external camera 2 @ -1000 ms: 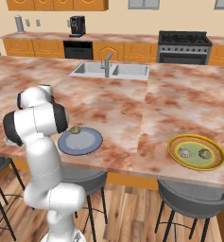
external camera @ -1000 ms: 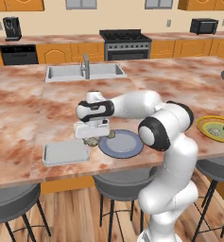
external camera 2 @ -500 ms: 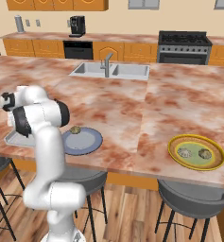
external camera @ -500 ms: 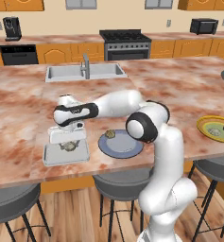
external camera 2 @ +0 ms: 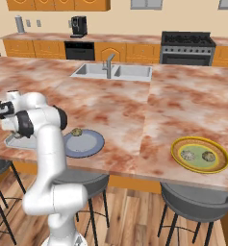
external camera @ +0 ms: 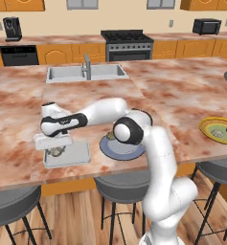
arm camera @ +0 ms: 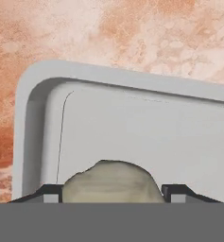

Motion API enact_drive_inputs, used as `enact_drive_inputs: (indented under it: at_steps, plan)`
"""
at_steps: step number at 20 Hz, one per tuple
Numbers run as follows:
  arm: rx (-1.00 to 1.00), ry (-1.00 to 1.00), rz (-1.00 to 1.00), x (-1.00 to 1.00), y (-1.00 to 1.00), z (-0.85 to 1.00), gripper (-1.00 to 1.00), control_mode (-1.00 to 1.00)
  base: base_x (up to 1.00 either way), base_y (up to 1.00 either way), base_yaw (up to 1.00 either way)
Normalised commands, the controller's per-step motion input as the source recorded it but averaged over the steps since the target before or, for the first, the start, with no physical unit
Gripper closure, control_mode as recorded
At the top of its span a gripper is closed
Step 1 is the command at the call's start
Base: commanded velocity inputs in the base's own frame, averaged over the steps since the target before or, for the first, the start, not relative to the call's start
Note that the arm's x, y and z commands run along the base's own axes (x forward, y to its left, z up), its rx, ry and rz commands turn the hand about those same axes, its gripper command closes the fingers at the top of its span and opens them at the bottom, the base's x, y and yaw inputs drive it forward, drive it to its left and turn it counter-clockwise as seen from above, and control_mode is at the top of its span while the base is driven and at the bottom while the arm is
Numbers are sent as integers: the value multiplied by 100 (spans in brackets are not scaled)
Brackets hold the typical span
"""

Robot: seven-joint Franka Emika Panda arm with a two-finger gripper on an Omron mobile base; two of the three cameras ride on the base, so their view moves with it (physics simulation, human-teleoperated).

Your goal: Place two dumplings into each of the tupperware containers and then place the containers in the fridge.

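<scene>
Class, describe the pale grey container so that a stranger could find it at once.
Start at the long marble island counter with the sink and follow its near edge to the robot's left. The pale grey tupperware container lies there, beside the round blue-grey plate. Unlike both round plates, it is a shallow rectangle with rounded corners.

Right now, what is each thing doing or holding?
hand: over the pale tub, closed on a dumpling
dumpling in hand: between the fingers
pale grey tub: on the counter
blue-grey plate: one dumpling on it
yellow-rimmed plate: two dumplings on it
</scene>
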Motion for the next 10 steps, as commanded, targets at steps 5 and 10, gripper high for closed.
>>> enact_drive_inputs:
  at_steps: [5, 10]
  plan:
    - [0, 0, -4, 64, 13, -17, 100, -100, 0, 0, 0]
    - [0, 0, -3, -5, 0, -13, -100, -100, 0, 0, 0]
